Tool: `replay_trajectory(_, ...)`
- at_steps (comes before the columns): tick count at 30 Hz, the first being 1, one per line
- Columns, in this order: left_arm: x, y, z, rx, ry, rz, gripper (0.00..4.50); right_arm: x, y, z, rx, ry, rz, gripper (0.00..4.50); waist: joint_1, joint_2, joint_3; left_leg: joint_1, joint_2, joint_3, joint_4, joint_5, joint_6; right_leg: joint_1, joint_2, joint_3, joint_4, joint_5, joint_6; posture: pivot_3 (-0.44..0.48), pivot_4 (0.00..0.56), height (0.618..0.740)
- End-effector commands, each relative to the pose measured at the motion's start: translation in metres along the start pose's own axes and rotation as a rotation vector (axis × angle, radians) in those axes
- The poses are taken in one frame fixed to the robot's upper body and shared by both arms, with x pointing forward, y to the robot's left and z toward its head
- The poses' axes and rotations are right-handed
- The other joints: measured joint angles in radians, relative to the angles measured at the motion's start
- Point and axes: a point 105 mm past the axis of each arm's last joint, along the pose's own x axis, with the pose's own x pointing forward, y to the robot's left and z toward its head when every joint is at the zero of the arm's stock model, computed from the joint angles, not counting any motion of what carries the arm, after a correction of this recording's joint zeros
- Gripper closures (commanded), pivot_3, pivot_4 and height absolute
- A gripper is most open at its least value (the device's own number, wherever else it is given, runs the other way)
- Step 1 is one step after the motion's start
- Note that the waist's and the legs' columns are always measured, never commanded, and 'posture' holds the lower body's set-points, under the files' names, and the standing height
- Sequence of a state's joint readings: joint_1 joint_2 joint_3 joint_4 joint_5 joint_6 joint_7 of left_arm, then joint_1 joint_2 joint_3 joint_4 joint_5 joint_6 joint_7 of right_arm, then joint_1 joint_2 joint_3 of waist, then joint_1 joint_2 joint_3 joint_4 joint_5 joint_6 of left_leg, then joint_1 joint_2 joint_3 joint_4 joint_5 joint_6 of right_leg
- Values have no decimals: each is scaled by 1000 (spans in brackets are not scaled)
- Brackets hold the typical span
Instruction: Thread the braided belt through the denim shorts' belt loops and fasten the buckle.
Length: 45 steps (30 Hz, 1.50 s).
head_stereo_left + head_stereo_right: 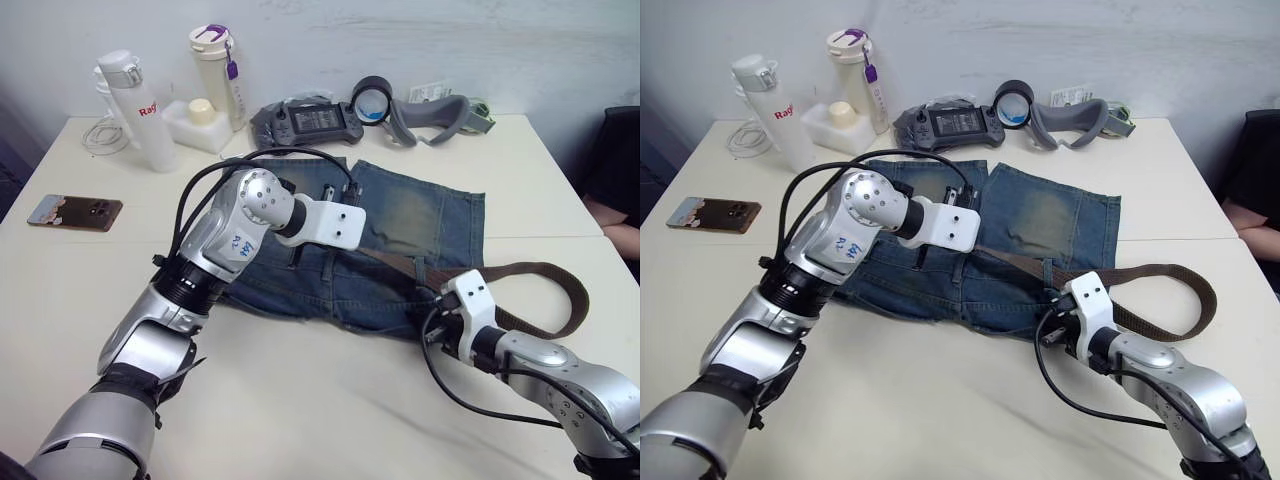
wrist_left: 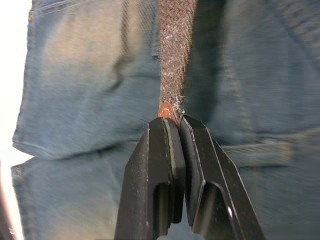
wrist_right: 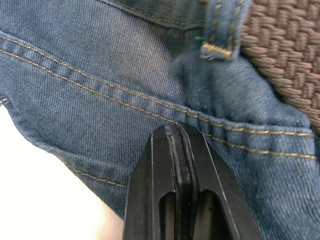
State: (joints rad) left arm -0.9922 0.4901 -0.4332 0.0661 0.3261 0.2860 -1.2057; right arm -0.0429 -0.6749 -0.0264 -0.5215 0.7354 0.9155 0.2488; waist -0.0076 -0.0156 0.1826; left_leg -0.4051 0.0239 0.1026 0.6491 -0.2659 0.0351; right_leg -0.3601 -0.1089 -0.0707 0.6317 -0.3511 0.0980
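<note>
The faded blue denim shorts (image 1: 420, 215) lie flat in the middle of the table. The brown braided belt (image 1: 545, 268) runs along their waistband and curls into a loop on the table to the right. My left gripper (image 2: 178, 122) is over the shorts' middle, shut on the belt's reddish tip, and the braided strap (image 2: 176, 55) stretches away from it. My right gripper (image 3: 175, 131) is at the shorts' right end, shut on the stitched denim edge just below a belt loop (image 3: 217, 30) that has the belt (image 3: 280, 45) under it. The buckle is hidden.
At the back of the table stand a white bottle (image 1: 135, 110), a tumbler (image 1: 218, 75), a white box (image 1: 195, 122), a game controller (image 1: 305, 122), a tape roll (image 1: 372, 100) and a headset (image 1: 440, 115). A phone (image 1: 76, 211) lies far left. A person's arm (image 1: 615, 215) is at the right edge.
</note>
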Motion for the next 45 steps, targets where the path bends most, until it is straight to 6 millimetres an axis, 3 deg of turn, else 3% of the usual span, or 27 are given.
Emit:
replay_trajectory(1, -4, -12, -17, -78, 40, 30, 4500, 3, -8, -16, 40, 64, -27, 4444, 0, 0, -1, 0, 0, 0, 0, 0, 0, 0, 0, 0, 0, 0, 0, 0, 150, 740)
replay_trajectory(6, 5, -29, -40, -143, 82, 43, 4500, 2, -12, -9, 50, 39, -25, 4444, 4, -4, -3, 1, 1, 0, 1, 0, 0, 0, 0, 1, 2, 0, 0, 0, 150, 740)
replay_trajectory(9, 11, -34, -25, -277, -57, 41, 4500, -3, -14, 6, 19, -4, -20, 4444, 4, -5, -3, 1, 0, 0, 0, 0, 0, 0, -1, 1, 2, 0, 0, 0, 150, 740)
replay_trajectory(10, 10, -36, -21, -329, -102, 29, 3700, -6, -12, 13, -8, -20, 1, 4500, 5, -5, -3, 1, 0, 0, 0, 0, 0, 0, -1, 1, 2, 0, 0, 0, 150, 740)
replay_trajectory(12, 8, -35, -16, -388, -150, 19, 2991, -10, -6, 21, -37, -42, 50, 4500, 6, -4, -3, 0, 0, 0, 0, 0, 0, -1, -1, 1, 2, 0, 0, 0, 150, 740)
replay_trajectory(15, -5, -28, -15, -486, -217, 19, 1665, -23, 9, 43, -113, -103, 152, 3545, 7, -4, -3, -1, 0, 0, 1, 0, 0, -2, -2, 1, 2, 0, 0, 0, 150, 740)
replay_trajectory(19, -25, -26, -26, -596, -262, 19, 12, -36, 26, 57, -290, -122, 257, 1696, 7, -3, -2, -2, -1, -1, 1, 0, 0, -2, -2, 0, 2, 0, 0, 0, 150, 740)
replay_trajectory(21, -35, -27, -40, -649, -257, 36, 0, -37, 32, 56, -412, -82, 281, 643, 6, -3, -2, -2, -1, -1, 0, 0, 0, -2, -2, 0, 2, 0, 0, 0, 150, 740)
replay_trajectory(22, -38, -27, -45, -665, -251, 48, 0, -37, 34, 52, -463, -45, 298, 502, 5, -3, -2, -2, -1, -1, 0, 0, 0, -2, -2, 0, 2, 0, 0, 0, 150, 740)
replay_trajectory(25, -45, -25, -50, -724, -276, 75, 0, -32, 37, 30, -570, 68, 329, 502, 5, -2, -2, -1, -1, 0, 0, 0, 0, -3, -2, 1, 3, 0, 0, 0, 150, 740)
replay_trajectory(30, -44, -29, -46, -731, -293, 70, 0, -23, 19, 1, -638, 188, 284, 502, 12, -2, -2, -2, -2, 0, 0, 0, 0, -3, -3, 0, 3, 0, -1, 0, 150, 740)
replay_trajectory(32, -42, -34, -43, -731, -302, 53, 0, -20, 7, 1, -642, 187, 226, 997, 12, -3, -2, -2, -3, 0, 1, 0, 0, -3, -4, 0, 3, 0, 0, 0, 150, 740)
replay_trajectory(35, -41, -42, -35, -728, -337, 23, 0, -27, -15, 3, -717, 197, 143, 2092, 10, -3, -2, -2, -3, 0, 2, 0, 0, -2, -4, 0, 3, 0, 0, 0, 150, 740)
replay_trajectory(37, -39, -46, -30, -730, -363, 15, 0, -39, -31, -3, -773, 236, 118, 3013, 9, -3, -2, -2, -3, 0, 2, 0, 0, -2, -4, 0, 3, 0, 0, 0, 150, 740)
replay_trajectory(40, -35, -55, -24, -730, -392, -9, 0, -64, -67, -7, -898, 321, 103, 3862, 14, -2, -2, -2, -3, -1, 1, 0, -1, -2, -4, -1, 3, 0, 0, 0, 150, 740)
replay_trajectory(41, -34, -56, -22, -730, -400, -15, 0, -70, -76, -8, -937, 342, 102, 4450, 20, -2, -2, -2, -4, 0, 2, 0, 0, -1, -5, -1, 2, 0, 0, 0, 150, 740)
replay_trajectory(45, -31, -59, -14, -731, -441, -26, 0, -89, -115, -3, -1124, 373, 65, 4479, 33, -3, -1, -1, -6, -1, 2, -1, 1, 2, -6, -1, -4, 1, 3, 0, 150, 740)
